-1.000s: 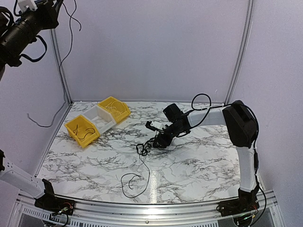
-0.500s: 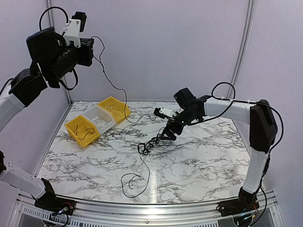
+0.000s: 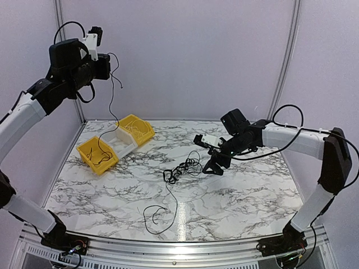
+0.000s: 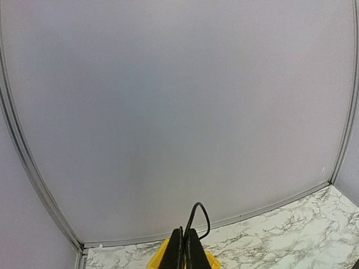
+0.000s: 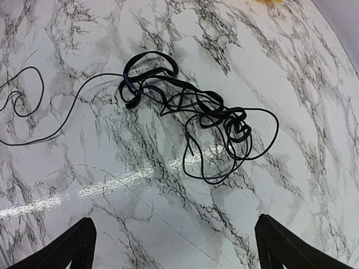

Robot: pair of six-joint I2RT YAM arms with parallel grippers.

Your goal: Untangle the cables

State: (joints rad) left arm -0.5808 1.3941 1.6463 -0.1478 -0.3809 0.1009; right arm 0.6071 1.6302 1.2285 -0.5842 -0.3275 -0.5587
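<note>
Black string-thin wire everywhere, so here's where I'm at, left to right.

My left gripper (image 3: 105, 67) is way up in the air, off at 10 o'clock from the table's middle, and it's clamped tight on a single strand (image 3: 110, 115). The wrist view shows the fingers (image 4: 179, 251) pinched together with a little loop poking out above them. That strand hangs down to the near yellow bin (image 3: 98, 154), first in a row with a white bin (image 3: 119, 140) and a far yellow bin (image 3: 136, 129). There's black wire lying in the near bin, but I can't tell if it's the same piece.

The clump (image 3: 182, 167) sits on the marble table (image 3: 252, 196) about dead centre, with a long tail (image 3: 158, 216) curling off toward 6 o'clock.

My right gripper (image 3: 216, 163) hovers just at the clump's 3 o'clock, jaws spread wide with nothing in them. Its wrist view looks straight down on the knot.

So I reckon I'm mid-cycle: one strand is being binned and the rest is waiting. Next I'd lower the left arm and let go so the strand coils into the bin. Then the right should nip an outer loop, not the dense middle, or the whole wad will probably lift together.
</note>
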